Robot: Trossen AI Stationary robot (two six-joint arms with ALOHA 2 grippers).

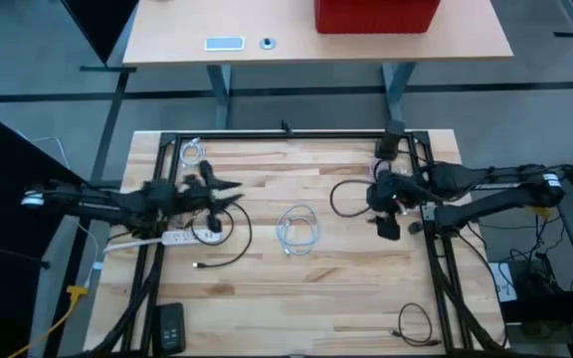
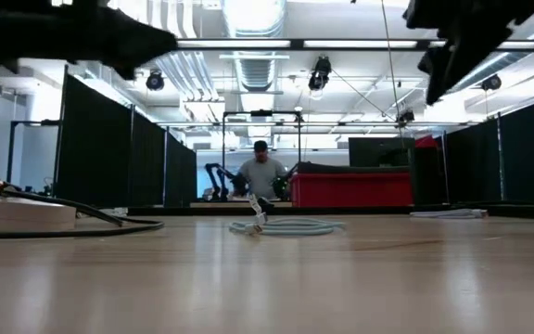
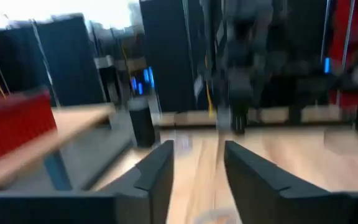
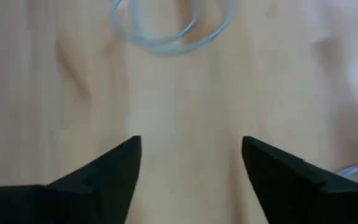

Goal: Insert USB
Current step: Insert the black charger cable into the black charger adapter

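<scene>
Two grippers hang over the wooden table (image 1: pixel 306 288), and neither has hold of anything; the right gripper (image 4: pixel 191 165) has its jaws spread wide over bare wood, with the coiled pale cable (image 1: pixel 297 229) lying just ahead of it; the left gripper (image 3: pixel 197 168) has its jaws parted by a narrower gap, nothing between them, and it hovers above the white power strip (image 1: pixel 162 239) on the left side. A black cable (image 1: pixel 229 239) loops beside that strip, its small plug end lying free on the wood near it; which of the cables carries the USB plug meant for the task I cannot tell from where I stand.

To do this step well, I would judge that one arm should come down square on the plug's body, gripping it short so the tip stays stiff; the other might steady the socket before any push.

As for containers, a red bin (image 1: pixel 376 15) sits on the far desk (image 1: pixel 167 40); its contents are hidden from me.
</scene>
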